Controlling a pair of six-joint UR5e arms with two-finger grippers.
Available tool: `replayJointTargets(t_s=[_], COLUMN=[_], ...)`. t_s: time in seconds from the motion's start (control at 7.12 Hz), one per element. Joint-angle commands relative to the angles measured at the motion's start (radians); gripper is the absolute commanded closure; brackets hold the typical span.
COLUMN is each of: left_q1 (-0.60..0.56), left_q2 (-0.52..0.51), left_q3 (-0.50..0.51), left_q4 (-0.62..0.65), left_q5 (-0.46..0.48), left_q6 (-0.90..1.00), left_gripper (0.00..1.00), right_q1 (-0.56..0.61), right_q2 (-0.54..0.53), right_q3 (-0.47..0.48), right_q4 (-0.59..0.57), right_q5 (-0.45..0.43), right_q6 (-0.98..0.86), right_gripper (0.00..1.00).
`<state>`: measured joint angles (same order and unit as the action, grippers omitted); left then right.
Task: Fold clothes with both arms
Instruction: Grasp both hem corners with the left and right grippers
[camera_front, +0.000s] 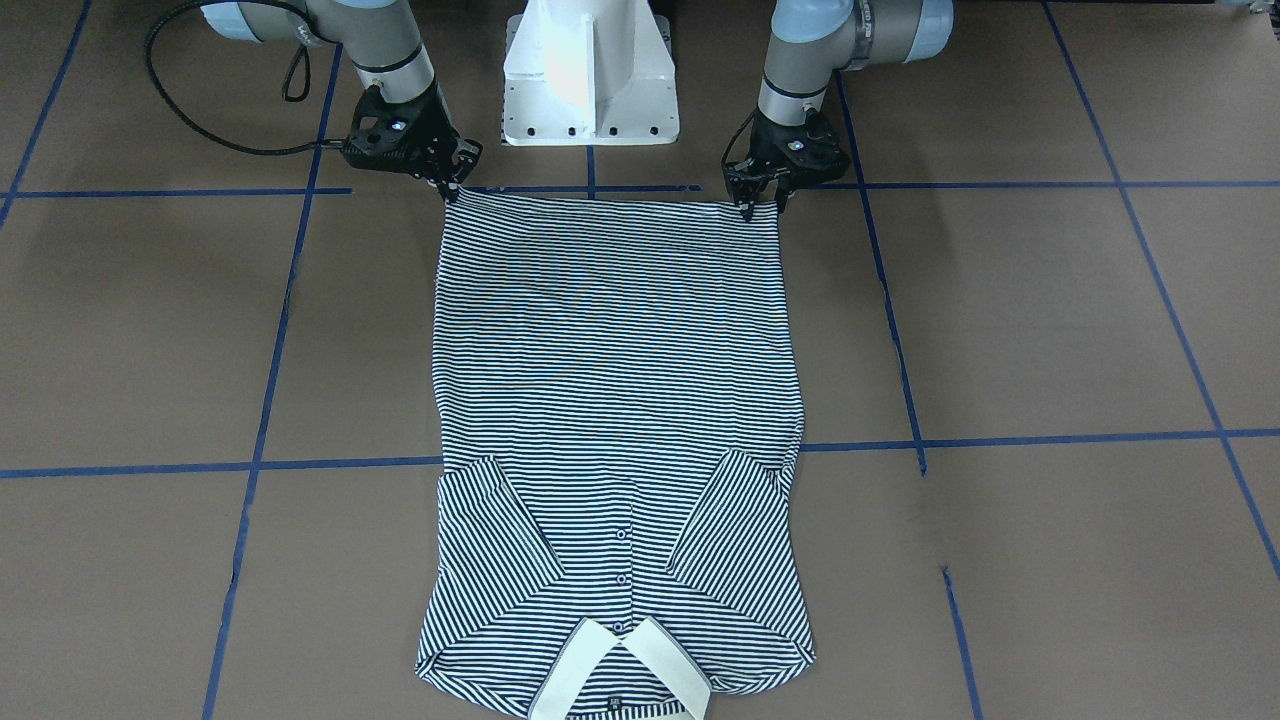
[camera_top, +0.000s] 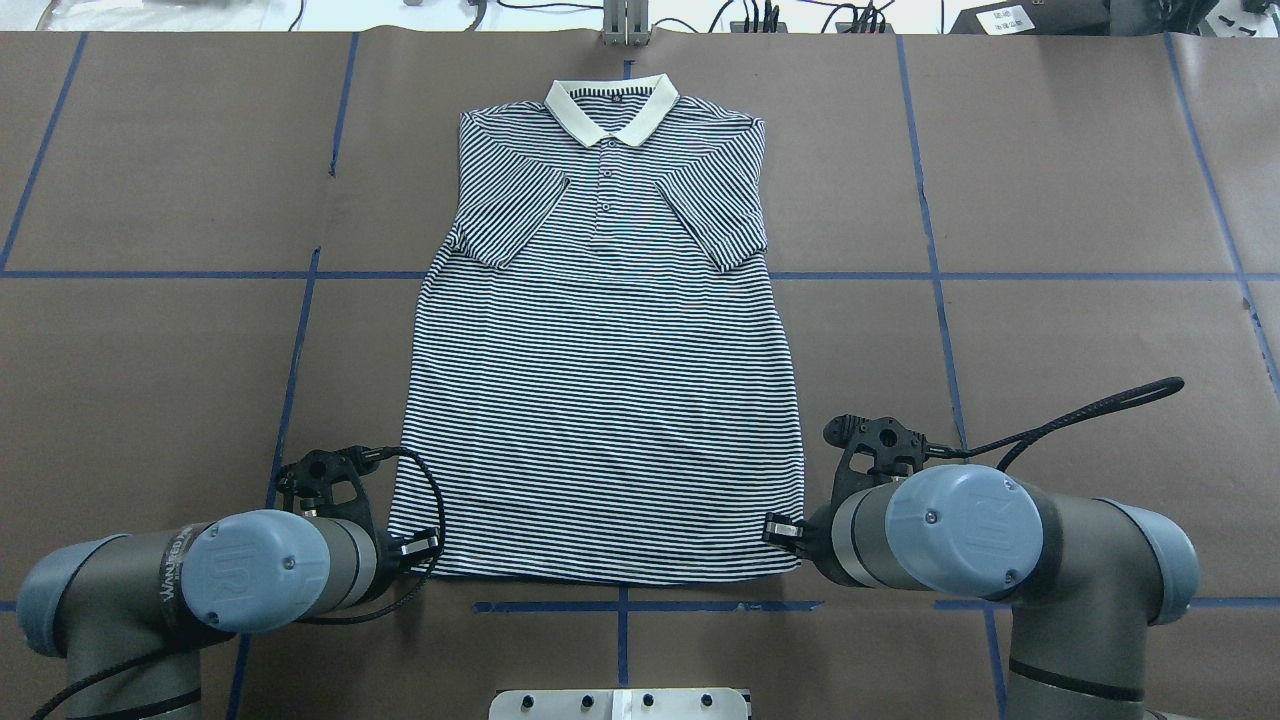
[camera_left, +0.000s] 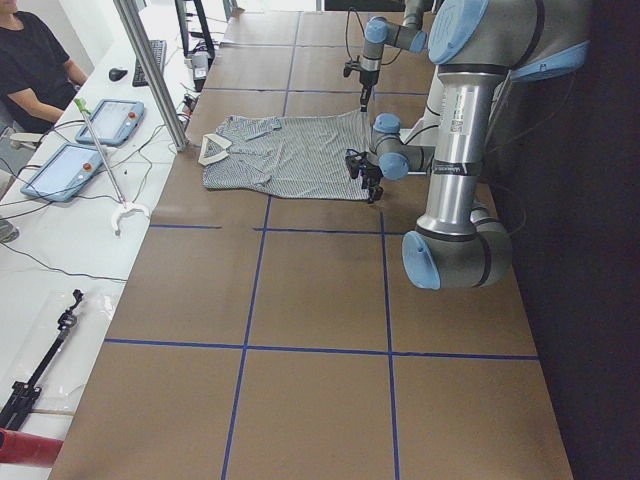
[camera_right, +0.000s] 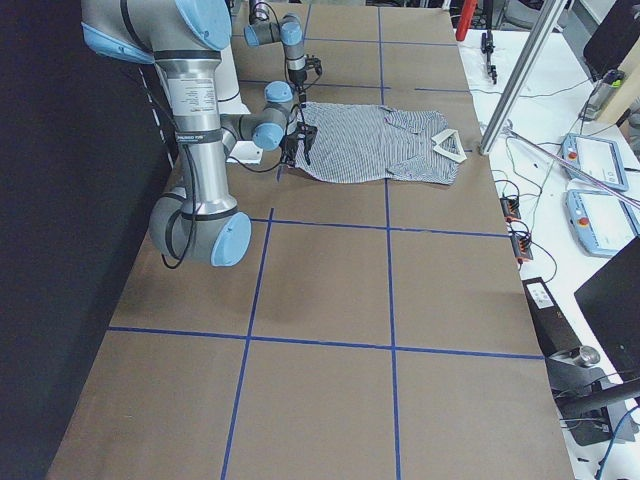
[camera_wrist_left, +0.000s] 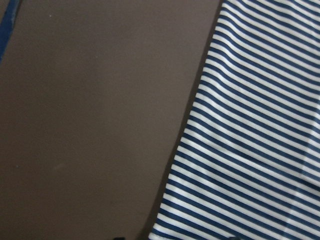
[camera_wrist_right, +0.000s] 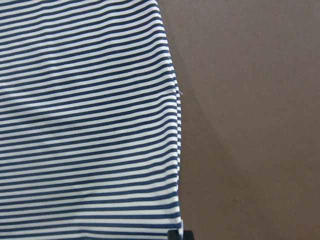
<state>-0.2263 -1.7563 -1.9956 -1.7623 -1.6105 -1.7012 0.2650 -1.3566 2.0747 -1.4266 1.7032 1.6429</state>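
The navy-and-white striped polo shirt (camera_front: 615, 380) lies flat on the brown table, front up, sleeves folded inward. Its cream collar (camera_top: 610, 105) points away from the robot and its hem is nearest the base. My left gripper (camera_front: 762, 207) stands over the hem corner on my left with its fingers apart, and shows beside that corner in the overhead view (camera_top: 425, 547). My right gripper (camera_front: 452, 187) is at the other hem corner (camera_top: 780, 528), fingers drawn to a point on the cloth. Each wrist view shows only the shirt's side edge (camera_wrist_left: 250, 140) (camera_wrist_right: 85, 125).
The white pedestal block (camera_front: 590, 70) stands just behind the hem between the arms. Blue tape lines (camera_top: 620, 606) grid the brown table. A side bench with tablets (camera_left: 110, 120) and a seated operator (camera_left: 30, 60) runs along the far edge beyond the collar.
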Motion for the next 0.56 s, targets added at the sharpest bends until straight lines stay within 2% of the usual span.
replayJointTargets(t_s=[0.0, 0.14, 0.42], left_q1=[-0.001, -0.004, -0.007], left_q2=[-0.006, -0.006, 0.000], left_q3=[-0.009, -0.015, -0.093], left_q4=[0.001, 0.001, 0.004], left_q5=[-0.002, -0.003, -0.008], left_q6=[-0.002, -0.002, -0.002], left_gripper=[1.00, 1.00, 1.00], right_q1=[0.000, 0.002, 0.028], right_q2=[0.001, 0.002, -0.013], right_q3=[-0.001, 0.002, 0.021], right_q4=[0.000, 0.000, -0.002], right_q5=[0.001, 0.004, 0.041], right_q6=[-0.002, 0.000, -0.008], right_gripper=[1.00, 1.00, 1.00])
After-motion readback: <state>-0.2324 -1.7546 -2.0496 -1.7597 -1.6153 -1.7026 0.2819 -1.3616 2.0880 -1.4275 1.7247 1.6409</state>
